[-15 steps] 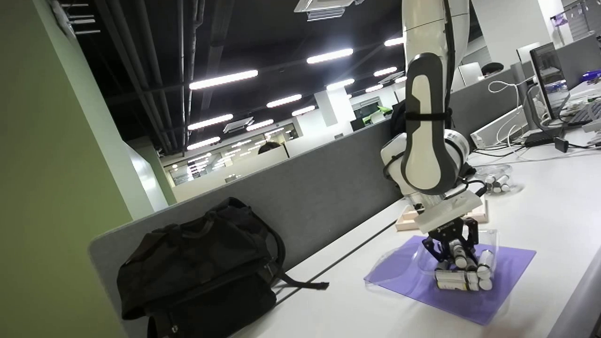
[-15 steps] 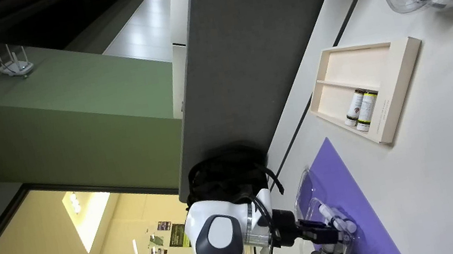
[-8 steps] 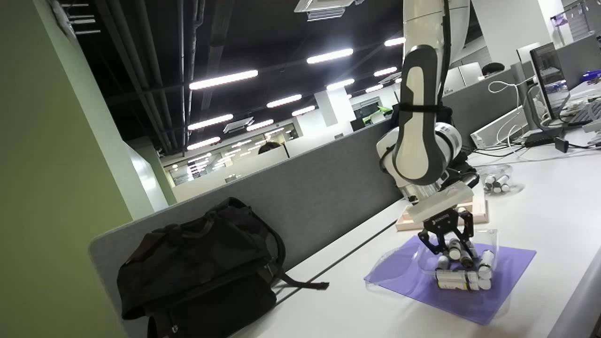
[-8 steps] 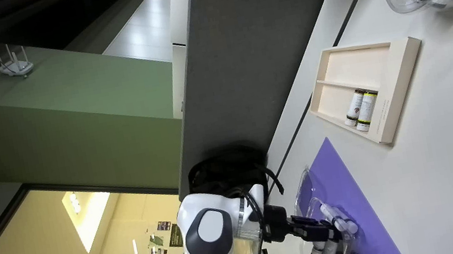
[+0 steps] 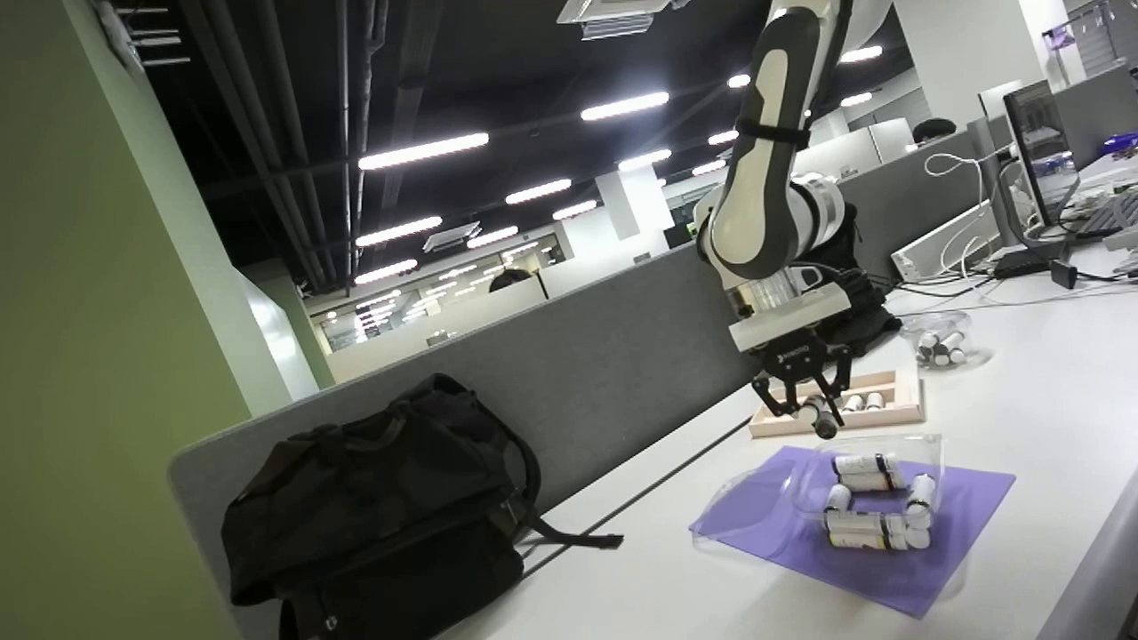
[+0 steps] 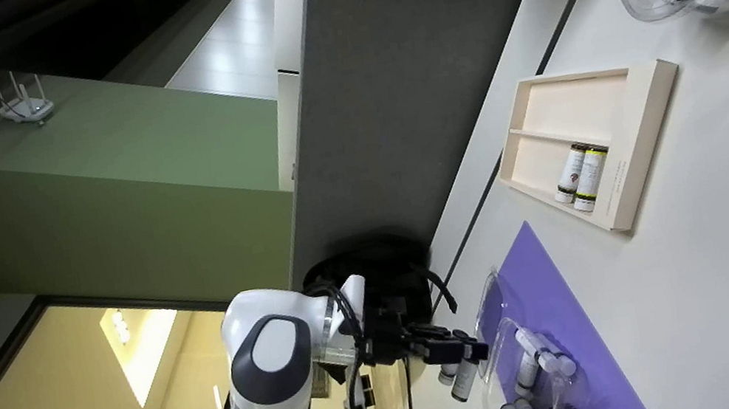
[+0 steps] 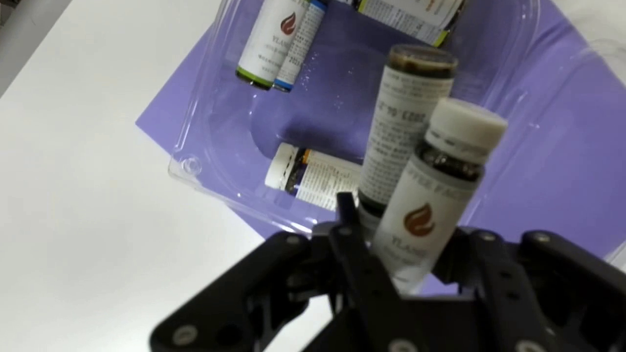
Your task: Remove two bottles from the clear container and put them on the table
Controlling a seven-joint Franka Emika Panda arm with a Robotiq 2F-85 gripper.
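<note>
The claw (image 5: 812,413) is clasping two bottles (image 7: 426,214) together, jaws narrowed around them; both are hanging free, higher than the clear container (image 7: 230,149). Good placing is likely calling for lowering slowly onto the table (image 5: 658,569) and letting both settle before releasing

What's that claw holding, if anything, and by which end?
The gripper holds two: a white-capped bottle toward its base, and another bottle, base outward, apparently near its cap end.
</note>
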